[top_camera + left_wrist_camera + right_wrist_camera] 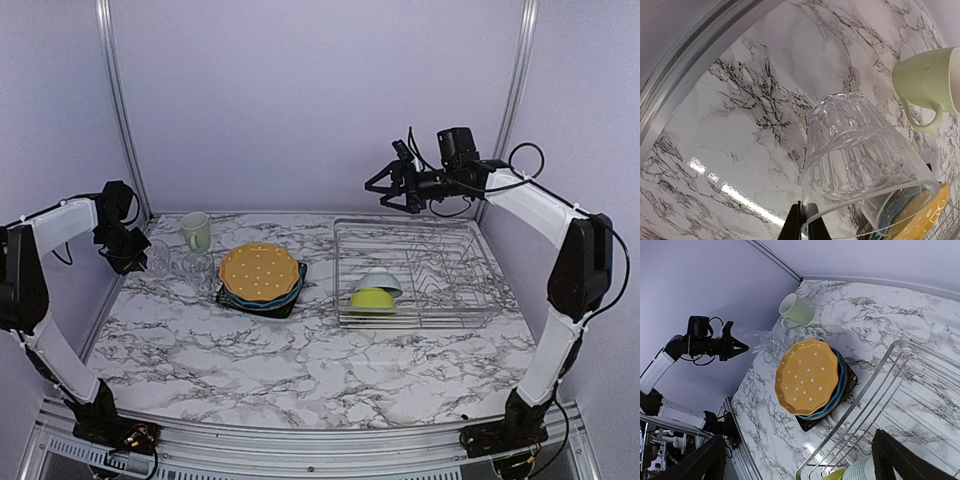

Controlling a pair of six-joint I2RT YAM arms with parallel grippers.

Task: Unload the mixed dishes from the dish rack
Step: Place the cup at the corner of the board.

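Left wrist view: the left claw (804, 222) clamps the rim of the clear glass (860, 155), tilted just ahead; seemingly light, slick, brittle, so a rim pinch suits. The right claw (380, 192) gapes empty.

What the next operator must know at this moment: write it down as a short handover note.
Left gripper: shut on the rim of a clear glass, low at the far left of the table.
Right gripper: open and empty, above the far left corner of the dish rack.
Done, out of the rack: pale green mug, a second glass, orange dotted plate stacked on the blue plate and dark square plate.
Left: set the held glass down, then take out the lime green bowl and small white bowl.
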